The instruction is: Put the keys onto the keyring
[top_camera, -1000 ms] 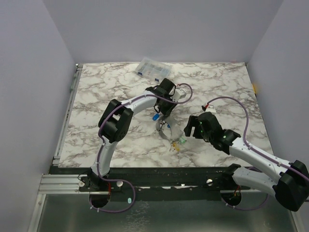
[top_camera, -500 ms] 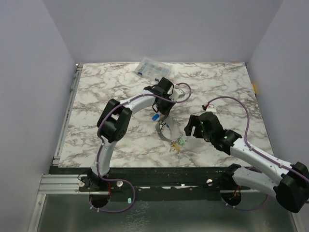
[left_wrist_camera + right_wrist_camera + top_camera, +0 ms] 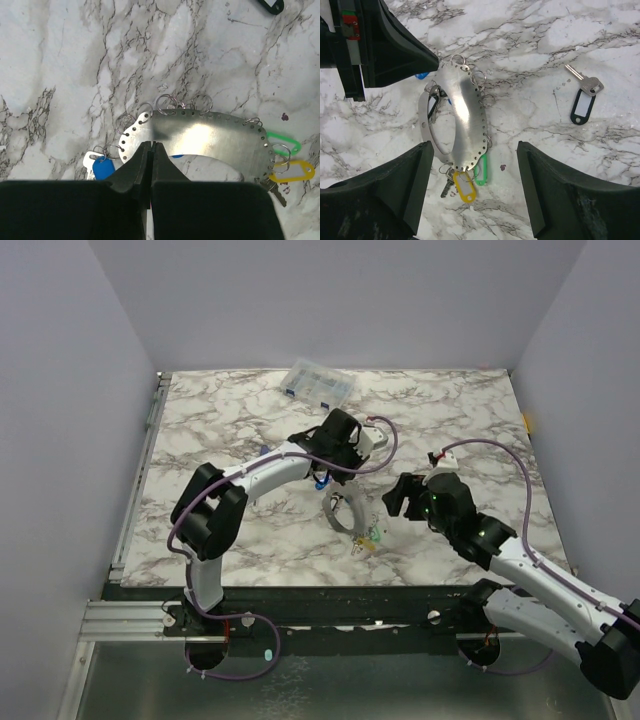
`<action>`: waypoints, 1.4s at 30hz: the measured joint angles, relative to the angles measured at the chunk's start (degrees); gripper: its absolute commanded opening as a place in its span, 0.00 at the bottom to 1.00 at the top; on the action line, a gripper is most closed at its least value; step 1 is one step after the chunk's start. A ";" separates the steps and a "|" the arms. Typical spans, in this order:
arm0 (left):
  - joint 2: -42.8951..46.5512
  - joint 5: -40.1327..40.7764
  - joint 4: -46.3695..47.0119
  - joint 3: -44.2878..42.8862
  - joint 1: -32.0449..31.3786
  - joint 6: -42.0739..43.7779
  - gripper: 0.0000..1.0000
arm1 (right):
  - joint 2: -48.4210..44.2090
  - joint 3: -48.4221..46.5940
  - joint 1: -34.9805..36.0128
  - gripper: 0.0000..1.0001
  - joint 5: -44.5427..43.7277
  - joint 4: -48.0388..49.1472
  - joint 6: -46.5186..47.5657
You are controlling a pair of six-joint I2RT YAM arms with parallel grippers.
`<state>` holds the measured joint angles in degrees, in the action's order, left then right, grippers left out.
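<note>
Midway across the marble table (image 3: 220, 420) stands the keyring (image 3: 465, 115), a wide perforated metal band on its edge, with small split rings threaded along its holes. A yellow-tagged key (image 3: 463, 190) and a green-tagged key (image 3: 481, 172) hang at one end. At the other end a blue-tagged key (image 3: 103, 167) lies half hidden behind the left gripper (image 3: 151, 150), whose jaws are shut on nothing above the band. Well apart from the keyring, a black-tagged key (image 3: 581, 102) lies loose on the marble. To the right of the keyring the right gripper (image 3: 474, 150) hovers, jaws spread wide. Something dark inside the hoop is masked by the band. Far beyond the keyring sits a clear compartment box (image 3: 318, 385).
</note>
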<state>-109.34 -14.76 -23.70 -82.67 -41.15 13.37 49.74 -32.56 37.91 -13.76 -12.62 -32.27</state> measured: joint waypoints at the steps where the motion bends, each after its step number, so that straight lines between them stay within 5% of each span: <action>1: 0.74 0.68 1.05 0.72 -0.24 -0.46 0.00 | -0.33 0.00 0.00 0.77 0.04 0.02 0.22; 5: 1.84 4.13 3.37 2.34 -0.39 -2.23 0.46 | -1.68 0.00 0.00 0.82 0.09 0.15 0.35; 10: 1.81 9.35 4.70 3.04 -0.81 -6.56 0.67 | -2.19 0.00 0.00 0.86 -2.86 -1.73 -1.31; 20: -0.26 18.05 5.68 1.70 -8.07 -12.96 0.56 | -7.87 0.09 -0.07 0.86 -9.40 -6.84 -4.22; 35: -8.50 21.68 5.49 -2.01 -7.98 -16.92 0.47 | -8.68 0.81 -0.04 0.86 -9.42 -7.74 -4.87; 42: -10.43 22.58 6.08 -3.17 -9.25 -17.00 0.17 | -8.66 0.92 -0.04 0.86 -9.35 -7.76 -4.85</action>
<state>-119.77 7.81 -17.63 -85.84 -50.39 -3.64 41.08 -31.64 37.87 -23.11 -20.38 -37.12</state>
